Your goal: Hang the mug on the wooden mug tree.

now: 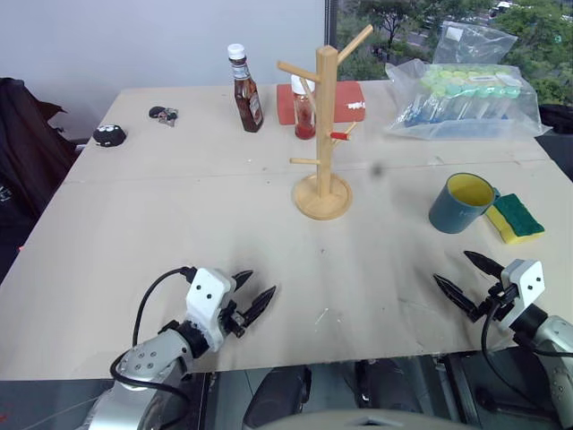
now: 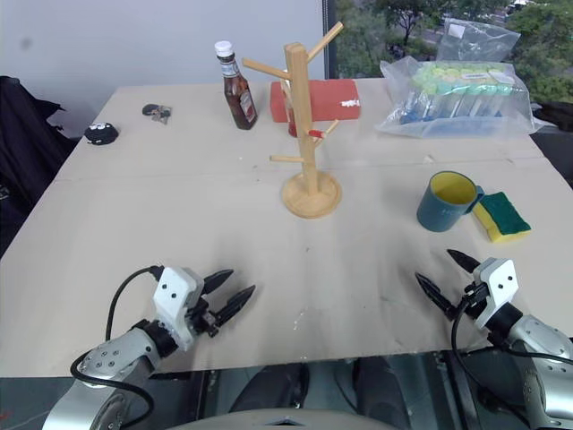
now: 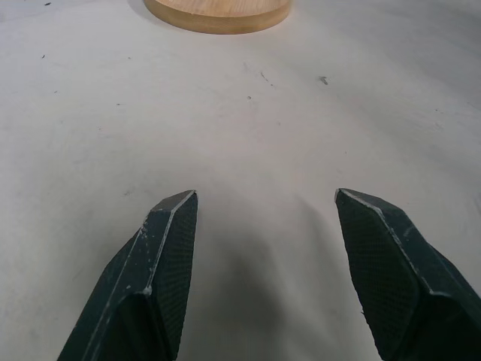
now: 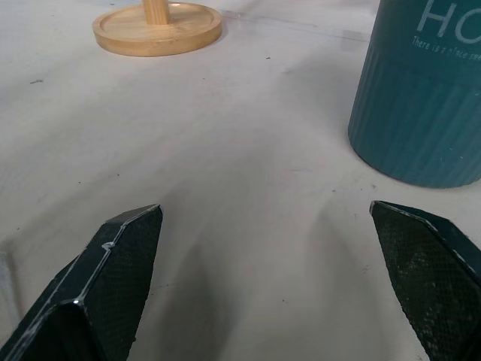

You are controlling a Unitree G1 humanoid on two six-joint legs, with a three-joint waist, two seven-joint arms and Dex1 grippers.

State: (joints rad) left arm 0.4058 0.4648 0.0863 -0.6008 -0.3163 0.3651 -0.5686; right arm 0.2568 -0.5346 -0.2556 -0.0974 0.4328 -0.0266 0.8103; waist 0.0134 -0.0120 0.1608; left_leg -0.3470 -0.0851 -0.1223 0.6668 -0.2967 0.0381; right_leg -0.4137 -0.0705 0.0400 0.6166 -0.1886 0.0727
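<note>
Both grippers hovered low over table (image 1: 161, 233), left gripper (image 1: 253, 296) slightly parted, empty, right gripper (image 1: 464, 278) spread wide, mug (image 1: 458, 204) upright beside sponge (image 1: 515, 218), mug tree (image 1: 322, 134) bare.

Left gripper (image 1: 253, 298): two black tapered fingers (image 3: 161, 263), fine cross-hatched pads, pale worn edges. White boxy housing behind, two small dark dots on its face. Silver-grey rounded wrist. Black cable loops off the housing at 9 o'clock.

Right gripper (image 1: 464, 277): same black pointed fingers (image 4: 113, 278), white housing, grey wrist, black cable.
</note>
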